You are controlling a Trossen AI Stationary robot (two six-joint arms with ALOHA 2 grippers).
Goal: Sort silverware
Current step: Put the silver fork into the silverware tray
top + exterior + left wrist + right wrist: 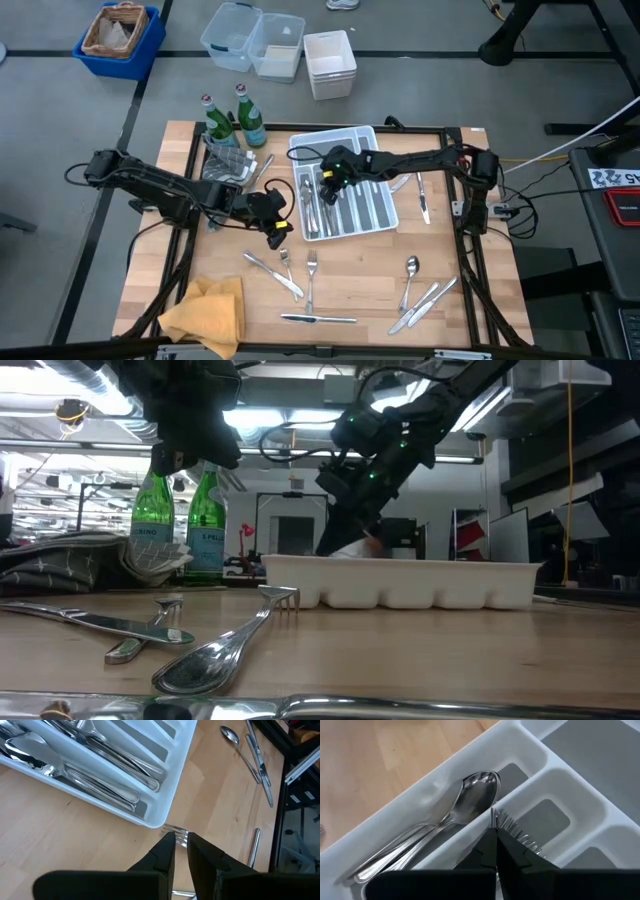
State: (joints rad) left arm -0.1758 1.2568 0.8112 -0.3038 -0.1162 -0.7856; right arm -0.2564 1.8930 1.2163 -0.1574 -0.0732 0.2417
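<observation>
High view, tray: the white tray [378,205] sits mid-table with forks and spoons filling its left slots, right slots bare.
High view, right gripper [330,178]: over the tray's left part, fingers pinched together, a fork between them.
High view, left gripper [274,228]: just off the tray's near-left corner, above the wood.
High view, table [350,290]: loose silverware [300,270] along the near edge, a spoon [410,275] further right, one knife [422,198] right of the tray.
High view, around: two green bottles [230,118] and a grey cloth [228,165] at the far left, a yellow cloth [205,312] near left; blue basket and clear bins on the floor beyond.
Low view: fork [225,650] and knife close up, tray wall behind, bottles at left, ceiling lights beyond.
Left wrist view: fingers [162,857] slightly apart, fork tines [176,831] just past them; cannot tell whether it's gripped.
Right wrist view: closed fingertips [495,845] above fork tines [512,827]; spoons [470,800] in the next slot.
</observation>
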